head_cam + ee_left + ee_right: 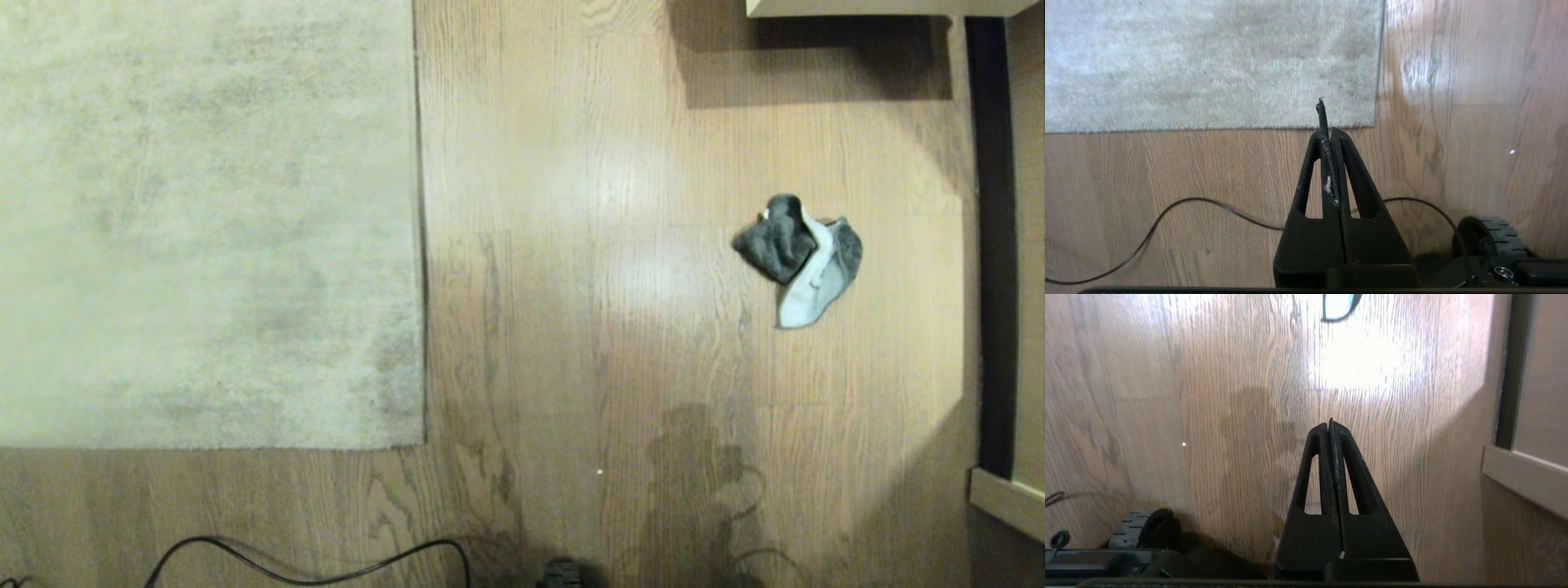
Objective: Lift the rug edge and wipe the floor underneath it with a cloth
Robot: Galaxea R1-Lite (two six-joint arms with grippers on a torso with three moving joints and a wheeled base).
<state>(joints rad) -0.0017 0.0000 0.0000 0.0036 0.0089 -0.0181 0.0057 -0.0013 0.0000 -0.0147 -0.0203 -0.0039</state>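
Nothing is underway yet: the rug edge [420,245] lies flat on the floor [571,327], corner and all, and the cloth [796,261] sits crumpled on bare planks well off to the rug's right, near the dark strip along the wall. The left gripper [1329,130] hangs above the floor just short of the rug corner, jaws pressed together with nothing held; the right gripper [1331,426] is likewise pinched closed and empty. Lifting, grabbing and wiping are all still ahead. Neither arm shows from the head, the cloth is clipped at the right wrist view's border, and a black cable [310,572] runs out of sight.
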